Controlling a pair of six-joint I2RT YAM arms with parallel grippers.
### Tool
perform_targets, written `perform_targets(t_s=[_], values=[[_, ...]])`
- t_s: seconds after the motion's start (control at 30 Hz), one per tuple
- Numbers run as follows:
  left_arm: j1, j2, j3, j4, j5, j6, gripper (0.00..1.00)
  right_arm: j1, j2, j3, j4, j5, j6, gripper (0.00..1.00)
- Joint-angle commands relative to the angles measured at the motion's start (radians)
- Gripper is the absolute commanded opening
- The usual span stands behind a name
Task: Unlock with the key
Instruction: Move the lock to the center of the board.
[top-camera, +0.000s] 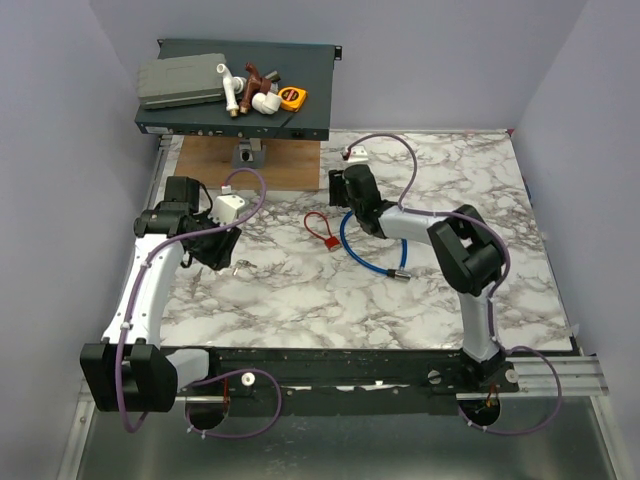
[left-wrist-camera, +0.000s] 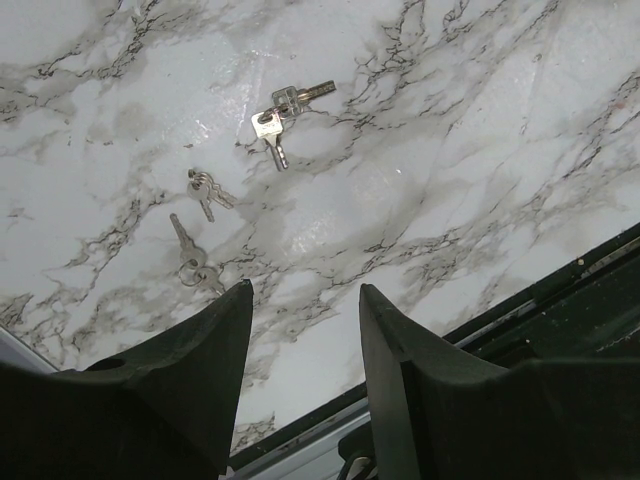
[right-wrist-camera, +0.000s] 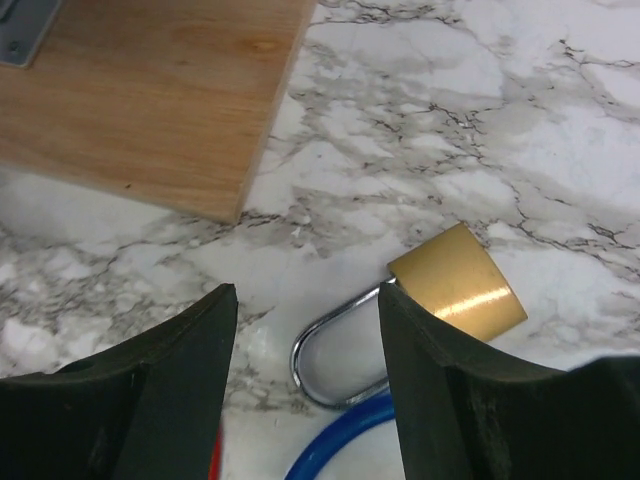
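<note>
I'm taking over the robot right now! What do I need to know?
Left gripper: open, empty, above silver keys on the table.
Right gripper: open, empty, above the padlock.
Key: among the silver keys lying on the table under the left gripper, not held.
Done: nothing yet.
Left: pick up the key and unlock.

My left arm (top-camera: 150, 290) and right arm (top-camera: 480, 325) are white tubes with black joints, purple cables (top-camera: 385, 137) looping along both. I see the left tool (left-wrist-camera: 305, 290) and right tool (right-wrist-camera: 306, 290) end in thick matte-black fingers (left-wrist-camera: 190, 380).
</note>
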Motion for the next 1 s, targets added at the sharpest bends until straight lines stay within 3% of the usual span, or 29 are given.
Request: perform_targets(t_s=[0.0,0.27,0.57,0.97], values=[[0.005,-0.030,-0.010,-0.020,-0.011,0.023,0.46,-0.038,0.112,0.107,-0.017,0.078,-0.015,0.61],[0.005,-0.030,0.003,-0.033,-0.027,0.033,0.46,-0.084,0.187,0.196,-0.056,0.101,-0.022,0.61],[0.005,-0.025,0.014,-0.038,-0.025,0.034,0.45,-0.087,0.212,0.140,-0.084,0.069,0.002,0.61],[0.005,0.001,-0.012,0.007,-0.128,0.063,0.45,-0.064,0.113,0.019,-0.106,-0.164,0.111,0.53]])
